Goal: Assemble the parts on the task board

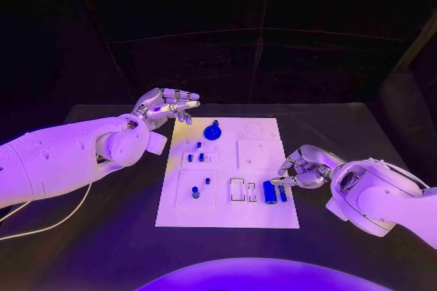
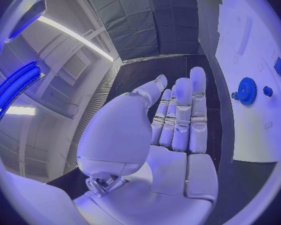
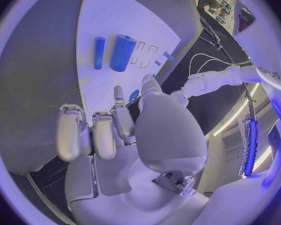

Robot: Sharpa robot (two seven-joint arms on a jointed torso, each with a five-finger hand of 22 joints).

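The white task board [image 1: 259, 215] lies in the middle of the black worktop [image 1: 109, 240], and I place everything else from it. The left robot hand [image 1: 167, 105] hovers just off the board's far left corner, fingers spread and holding nothing; its wrist view shows the fingers [image 2: 183, 115] stretched out straight over the dark worktop beside the board's edge. The right robot hand [image 1: 300, 170] sits just off the board's right edge, near the front half, fingers loosely curled and apart with nothing between them; from its wrist view the thumb and index fingertips [image 3: 104, 135] reach over the board's edge. On the board, a blue gear [image 1: 212, 132] lies near the far edge, left of centre, also seen from the left wrist [image 2: 247, 90]. A thick blue cylinder [image 1: 269, 192] and a thinner blue rod [image 1: 282, 193] lie side by side near the right edge, closest to the right robot hand. Small blue pegs [image 1: 195, 192] stand in the raised blocks along the board's left side, and two narrow rectangular frames [image 1: 237, 189] sit between those blocks and the cylinder.
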